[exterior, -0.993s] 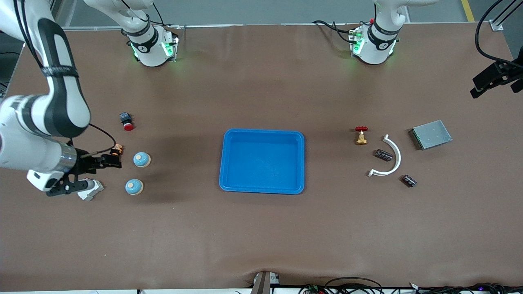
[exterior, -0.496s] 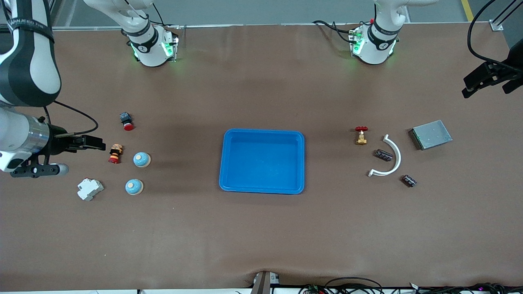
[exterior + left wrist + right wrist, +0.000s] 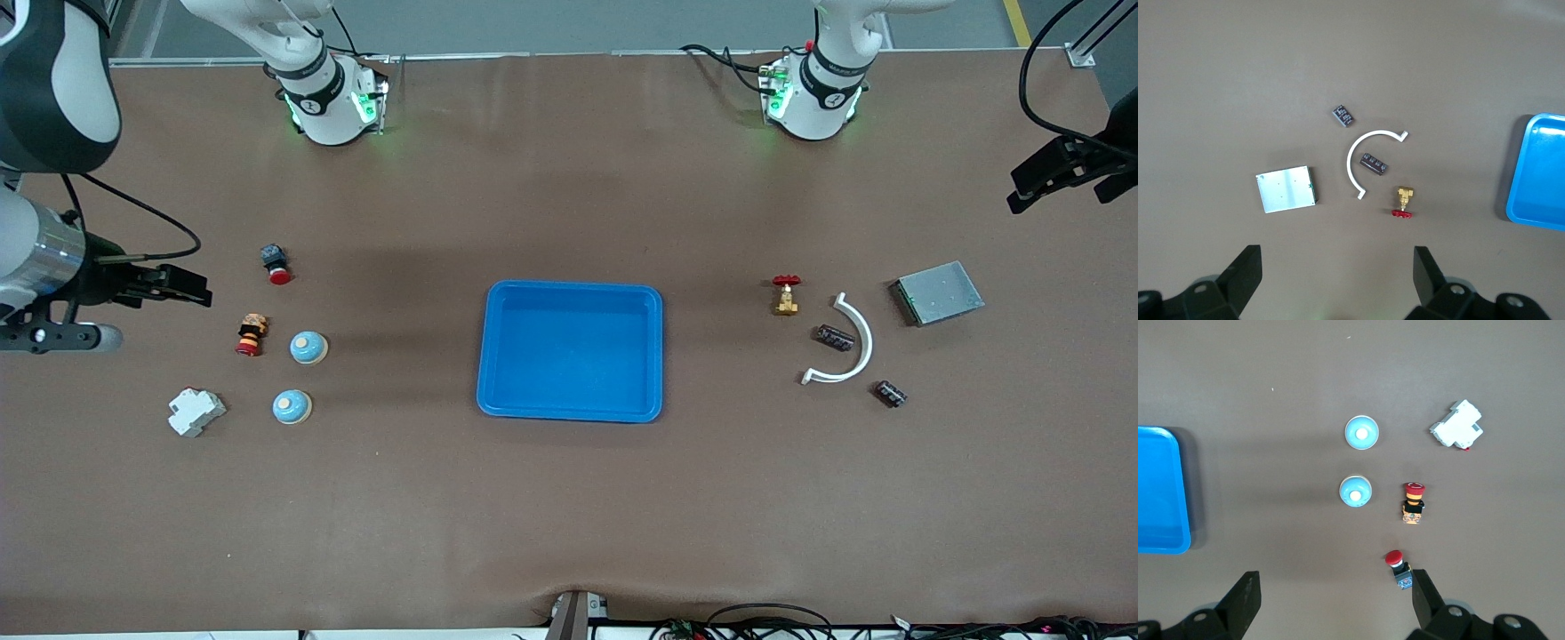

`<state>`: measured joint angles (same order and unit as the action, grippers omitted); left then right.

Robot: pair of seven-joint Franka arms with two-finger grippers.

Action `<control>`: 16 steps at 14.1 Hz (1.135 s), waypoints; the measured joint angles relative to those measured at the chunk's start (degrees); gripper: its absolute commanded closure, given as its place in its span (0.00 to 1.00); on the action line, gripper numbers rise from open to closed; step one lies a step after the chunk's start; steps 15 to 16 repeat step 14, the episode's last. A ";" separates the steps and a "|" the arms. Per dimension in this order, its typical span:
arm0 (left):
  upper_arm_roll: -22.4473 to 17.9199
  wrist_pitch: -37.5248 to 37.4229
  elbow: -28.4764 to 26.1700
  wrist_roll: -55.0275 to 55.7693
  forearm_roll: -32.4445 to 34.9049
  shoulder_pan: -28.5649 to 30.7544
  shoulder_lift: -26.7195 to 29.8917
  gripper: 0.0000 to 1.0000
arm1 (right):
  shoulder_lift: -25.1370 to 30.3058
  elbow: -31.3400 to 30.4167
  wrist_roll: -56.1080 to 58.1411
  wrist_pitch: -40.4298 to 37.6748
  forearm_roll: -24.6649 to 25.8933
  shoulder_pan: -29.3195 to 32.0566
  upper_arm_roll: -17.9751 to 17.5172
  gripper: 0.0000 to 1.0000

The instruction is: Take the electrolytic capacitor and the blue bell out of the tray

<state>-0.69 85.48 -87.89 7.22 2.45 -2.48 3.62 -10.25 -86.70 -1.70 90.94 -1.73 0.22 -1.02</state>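
Note:
Two blue bells lie toward the right arm's end of the table, one (image 3: 308, 348) (image 3: 1355, 491) farther from the front camera than the other (image 3: 292, 407) (image 3: 1361, 433). Two dark capacitors lie toward the left arm's end: one (image 3: 835, 338) (image 3: 1373, 164) inside a white arc, one (image 3: 890, 393) (image 3: 1343, 115) nearer the camera. A blue tray (image 3: 571, 351) sits mid-table with nothing in it. My right gripper (image 3: 164, 317) (image 3: 1335, 600) hangs open and holds nothing, high above the table edge beside the bells. My left gripper (image 3: 1067, 197) (image 3: 1338, 280) is also open and holds nothing, high over its own end.
Near the bells are a white breaker block (image 3: 196, 412), a red-and-yellow button (image 3: 251, 335) and a red-capped button (image 3: 276, 264). By the capacitors lie a white arc (image 3: 864, 342), a brass valve with a red handle (image 3: 786, 295) and a grey metal plate (image 3: 938, 292).
The right arm has risen and drawn back from the bells toward its table edge, uncovering the breaker block and the red-and-yellow button. The left gripper has barely shifted.

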 measured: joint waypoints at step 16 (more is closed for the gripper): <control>-0.16 2.28 -2.41 -0.18 0.00 0.77 1.37 0.00 | 6.92 -0.13 -0.84 -2.29 0.07 1.56 0.11 0.00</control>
